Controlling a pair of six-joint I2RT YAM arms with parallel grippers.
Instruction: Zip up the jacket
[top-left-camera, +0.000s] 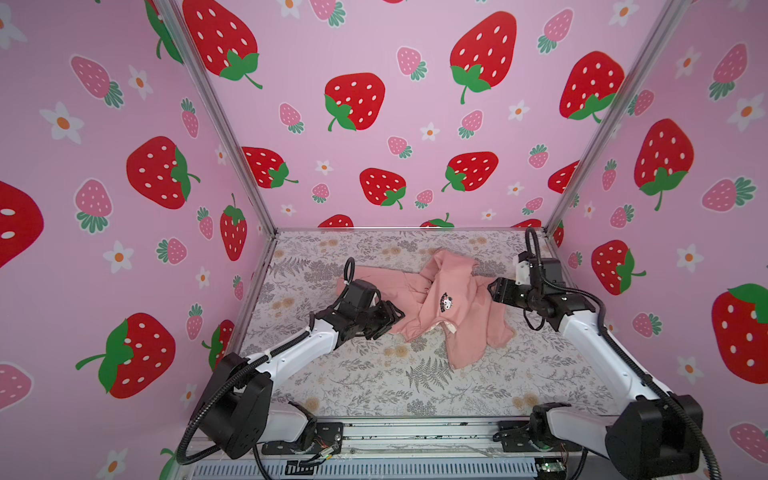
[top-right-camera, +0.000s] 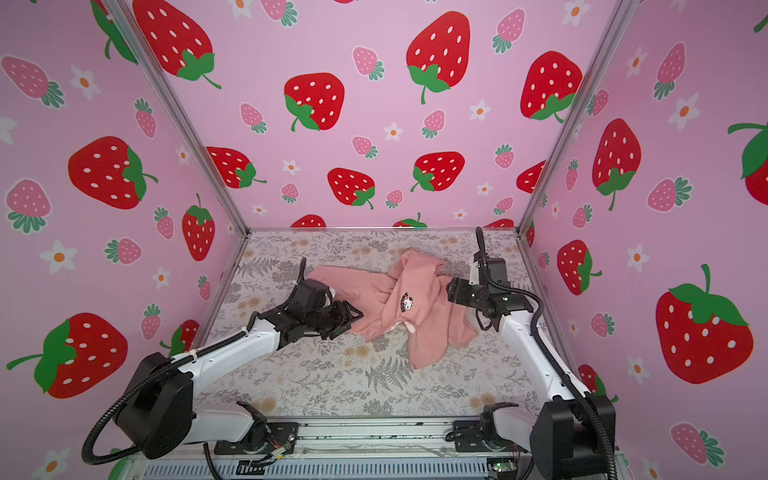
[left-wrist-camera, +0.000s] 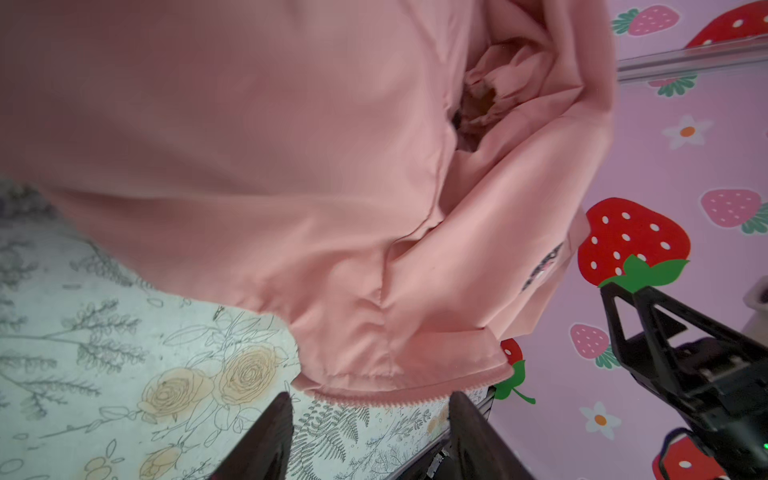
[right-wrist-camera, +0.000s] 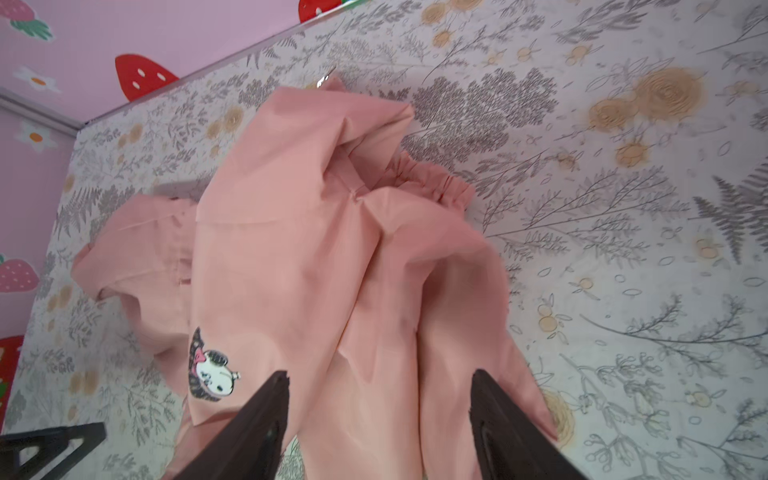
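Tabletop covered with pale cloth, printed with grey sprigs and tan roses. Large grey fern seen near front middle in both top views. Three sides closed by pink walls, printed with red strawberries, small pink strawberries, white flowers. Metal posts set at both back corners. Metal rail laid along front edge. Slotted grille seen below it. Coloured wires bunched on rail, left of middle.

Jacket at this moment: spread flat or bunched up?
Bunched up. In both top views the jacket lies crumpled on the table, its cloth folded over itself in layers rather than laid out flat.
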